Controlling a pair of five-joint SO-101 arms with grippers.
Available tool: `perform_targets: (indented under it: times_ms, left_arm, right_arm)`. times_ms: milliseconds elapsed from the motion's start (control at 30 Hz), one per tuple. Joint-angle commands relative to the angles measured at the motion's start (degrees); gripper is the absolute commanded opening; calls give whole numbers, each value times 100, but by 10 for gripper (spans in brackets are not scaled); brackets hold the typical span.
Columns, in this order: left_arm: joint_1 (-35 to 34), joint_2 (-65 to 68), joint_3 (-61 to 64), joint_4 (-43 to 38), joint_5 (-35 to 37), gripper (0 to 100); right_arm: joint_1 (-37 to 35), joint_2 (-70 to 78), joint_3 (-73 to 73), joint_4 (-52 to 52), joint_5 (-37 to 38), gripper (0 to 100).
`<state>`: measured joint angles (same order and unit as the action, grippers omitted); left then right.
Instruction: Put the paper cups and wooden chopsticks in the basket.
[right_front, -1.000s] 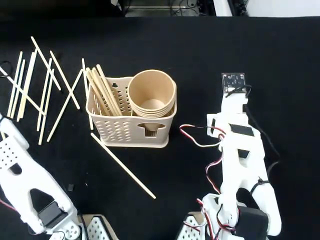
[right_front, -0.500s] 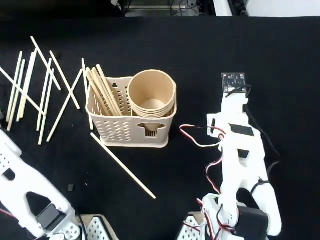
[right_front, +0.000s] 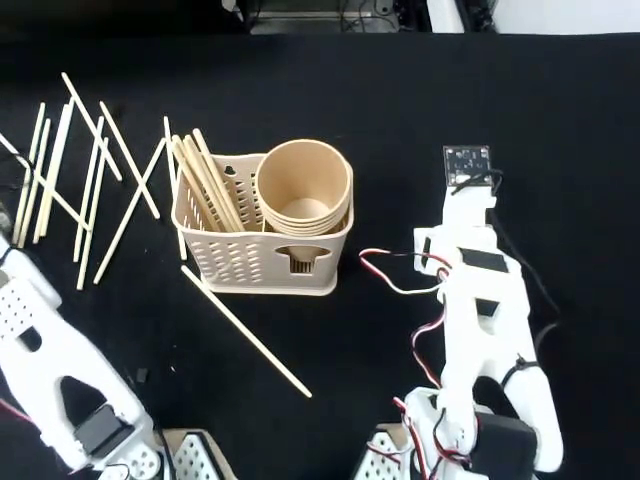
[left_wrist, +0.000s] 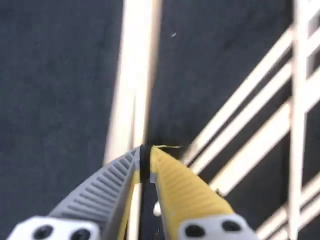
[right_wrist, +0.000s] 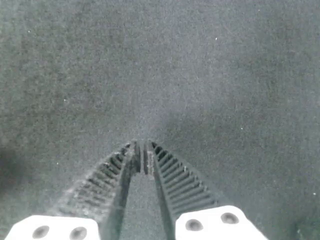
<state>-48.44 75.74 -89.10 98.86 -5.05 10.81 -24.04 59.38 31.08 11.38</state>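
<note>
A beige basket (right_front: 250, 265) stands left of centre and holds stacked paper cups (right_front: 303, 185) and several wooden chopsticks (right_front: 205, 180). More loose chopsticks (right_front: 90, 190) lie fanned out on the black cloth to its left. One chopstick (right_front: 245, 332) lies slanted in front of the basket. My left gripper (left_wrist: 144, 152) is at the table's left edge, shut over the pale chopsticks (left_wrist: 137, 60), holding none. Well right of the basket, my right gripper (right_wrist: 142, 150) is shut over bare cloth, holding nothing.
The white left arm (right_front: 50, 350) comes up from the front left corner. The right arm (right_front: 480, 300), with red and white cables, fills the right half. Monitor stands and cables sit beyond the table's back edge.
My left arm moved down close to the cloth. The right arm, basket and cups have not moved.
</note>
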Motion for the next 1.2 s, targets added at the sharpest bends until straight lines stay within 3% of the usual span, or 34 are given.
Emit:
perform_targets:
  times_ms: [0, 333, 433, 600, 800, 933, 1167]
  left_arm:
    - [145, -747, -541, 229, 44, 29]
    - [13, -2980, 1965, 88, 26, 33]
    - [-180, -2980, 2501, -246, -62, 69]
    - [-338, -2567, 3459, -1266, -149, 244]
    - [-277, -1477, 3767, -2075, -149, 180]
    - [-268, -1073, 3134, -1618, -141, 34]
    - [-198, -993, 1174, 105, 149, 29]
  right_arm:
    - [-97, -136, -31, -97, 62, 35]
    - [-97, -136, -31, -97, 62, 35]
    - [-97, -145, -31, -97, 62, 35]
    - [-88, -145, -31, -97, 62, 35]
    - [-88, -145, -31, -97, 62, 35]
    - [-88, -136, -31, -97, 62, 35]
    - [-88, -136, -31, -97, 62, 35]
